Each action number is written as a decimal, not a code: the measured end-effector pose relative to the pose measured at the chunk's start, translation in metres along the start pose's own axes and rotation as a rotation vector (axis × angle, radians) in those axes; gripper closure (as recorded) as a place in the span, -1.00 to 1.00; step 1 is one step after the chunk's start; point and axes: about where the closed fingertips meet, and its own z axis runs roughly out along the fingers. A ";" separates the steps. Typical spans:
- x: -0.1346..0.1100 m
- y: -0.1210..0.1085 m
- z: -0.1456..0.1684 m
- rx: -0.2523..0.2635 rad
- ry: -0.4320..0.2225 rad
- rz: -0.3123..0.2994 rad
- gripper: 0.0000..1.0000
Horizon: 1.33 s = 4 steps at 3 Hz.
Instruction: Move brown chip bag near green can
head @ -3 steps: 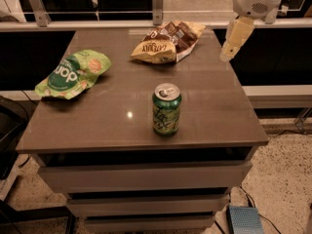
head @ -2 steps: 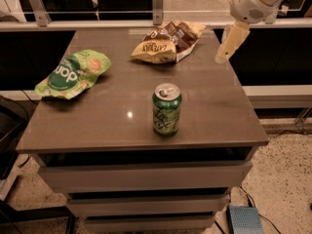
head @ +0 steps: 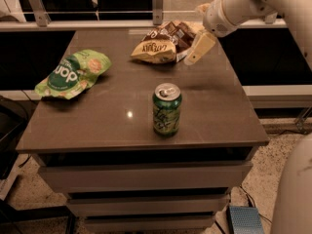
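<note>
The fingers (head: 201, 47) look spread, one pale pad hanging down and the other only a nub higher up by the wrist, though from this angle that spread is a best reading, not a certainty. The gripper (head: 196, 33) hovers beyond the green can (head: 167, 109) and off to the picture's right of it, empty, pinching nothing. The brown chip bag (head: 161, 44) lies straight behind the green can, well apart from it, at the far edge of the table (head: 229, 111). Here is the relation that matters: the bag sits just to the picture-left of the lower finger, its long axis running side to side across the table, so the picture-right end of the bag is the one facing the gripper. Whether pad and foil touch cannot be told. The count: one brown chip bag, one green can, one bright green chip bag (head: 73, 73) resting off to the can's picture-left, one gripper.
</note>
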 end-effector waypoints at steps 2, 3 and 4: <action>-0.018 0.009 0.085 -0.065 -0.097 0.123 -1.00; -0.020 0.016 0.103 -0.083 -0.121 0.146 -0.66; -0.023 0.018 0.105 -0.071 -0.135 0.147 -0.20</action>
